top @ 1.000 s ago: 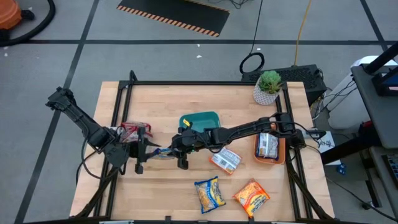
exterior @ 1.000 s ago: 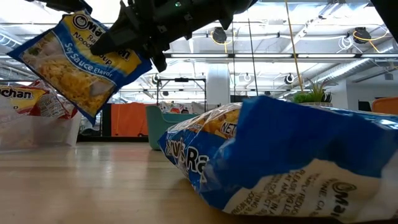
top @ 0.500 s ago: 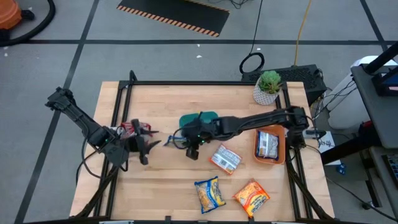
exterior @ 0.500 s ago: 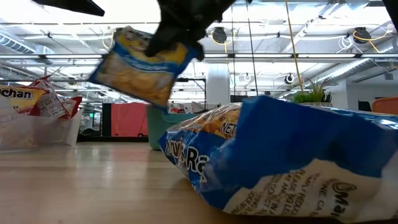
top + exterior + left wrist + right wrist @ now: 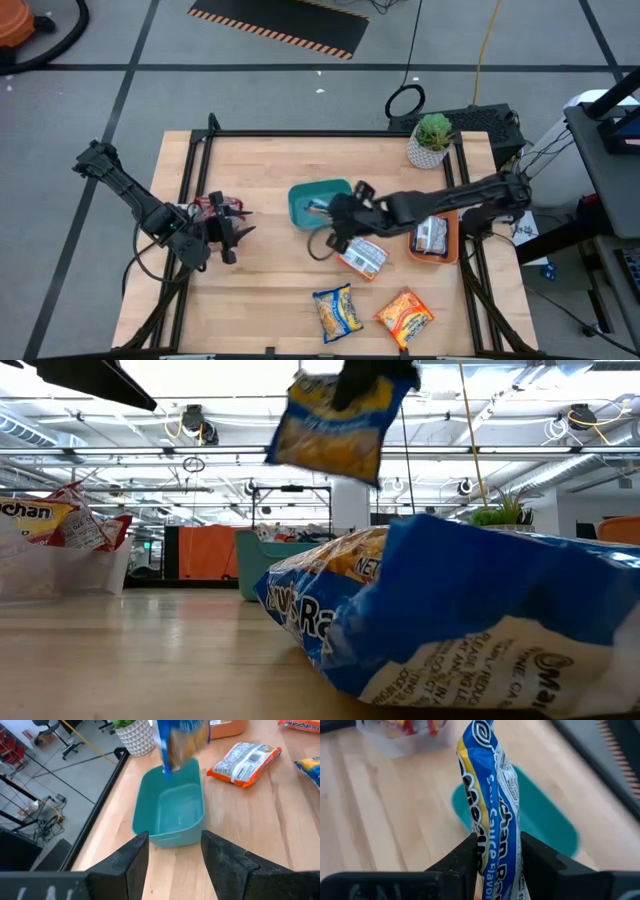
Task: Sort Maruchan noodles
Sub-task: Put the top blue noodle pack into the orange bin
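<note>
Right claw (image 5: 496, 851) has carried the blue packet (image 5: 492, 795) right, now gripped over the teal bin (image 5: 304, 201). Left claw (image 5: 172, 847) open, empty. Three loose packets on table.

A bin (image 5: 312, 203) sits mid-table; a tray (image 5: 446, 240) lies right, a clear container (image 5: 214, 208) left, seemingly holding packets.

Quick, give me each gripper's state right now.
Left gripper: open, holding nothing.
Right gripper: shut on a blue packet, above the teal bin.
</note>
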`<action>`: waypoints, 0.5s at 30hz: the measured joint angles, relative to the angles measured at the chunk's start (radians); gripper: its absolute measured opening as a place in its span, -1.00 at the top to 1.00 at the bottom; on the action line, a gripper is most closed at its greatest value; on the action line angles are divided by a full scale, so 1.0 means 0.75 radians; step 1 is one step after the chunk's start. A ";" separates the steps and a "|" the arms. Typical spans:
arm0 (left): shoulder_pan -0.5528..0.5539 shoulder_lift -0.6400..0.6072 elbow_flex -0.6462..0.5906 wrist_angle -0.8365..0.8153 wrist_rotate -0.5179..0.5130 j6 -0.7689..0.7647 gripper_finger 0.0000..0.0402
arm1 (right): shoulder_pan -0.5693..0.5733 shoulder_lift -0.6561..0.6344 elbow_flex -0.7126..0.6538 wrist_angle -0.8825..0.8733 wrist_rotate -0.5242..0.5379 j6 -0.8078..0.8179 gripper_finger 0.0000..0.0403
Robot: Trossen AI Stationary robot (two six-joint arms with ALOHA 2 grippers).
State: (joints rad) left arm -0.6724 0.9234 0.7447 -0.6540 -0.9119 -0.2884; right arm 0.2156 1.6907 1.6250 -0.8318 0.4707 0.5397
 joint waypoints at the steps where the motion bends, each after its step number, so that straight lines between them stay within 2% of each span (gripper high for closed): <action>1: 0.000 0.000 0.000 0.000 0.003 -0.003 0.07 | 0.023 -0.023 0.000 -0.033 0.045 0.032 0.43; 7: 0.000 0.000 0.000 0.011 0.004 0.005 0.07 | 0.144 -0.163 -0.128 -0.103 0.233 0.153 0.43; 15: 0.000 0.000 0.000 0.028 0.003 0.041 0.07 | 0.179 -0.454 -0.459 -0.085 0.249 0.425 0.43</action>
State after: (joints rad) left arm -0.6724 0.9234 0.7444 -0.6329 -0.9092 -0.2578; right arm 0.3500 1.3505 1.2805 -0.8955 0.6575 0.8586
